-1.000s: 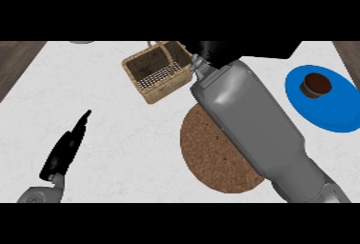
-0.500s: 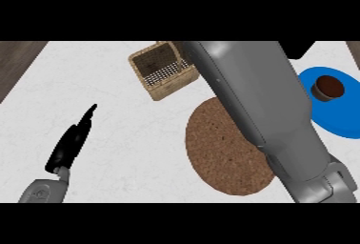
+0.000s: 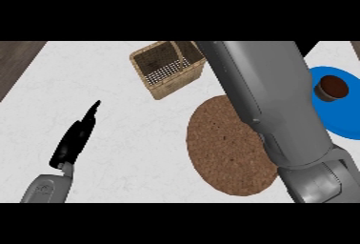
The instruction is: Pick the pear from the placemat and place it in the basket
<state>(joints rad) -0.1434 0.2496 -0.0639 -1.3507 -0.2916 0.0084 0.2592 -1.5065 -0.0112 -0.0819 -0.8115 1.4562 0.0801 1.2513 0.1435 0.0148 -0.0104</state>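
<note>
pear is nowhere you can see, neither on the brown placemat [image 3: 225, 152] nor in the basket [image 3: 167, 69], and your right forearm [image 3: 267, 109] crosses both with its hand out of view, while the left hand [image 3: 74, 140] rests open, well apart.

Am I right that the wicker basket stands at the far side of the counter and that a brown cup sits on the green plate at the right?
Not quite: the plate is blue, not green, as the head view shows. The basket and brown cup are as you say.
</note>
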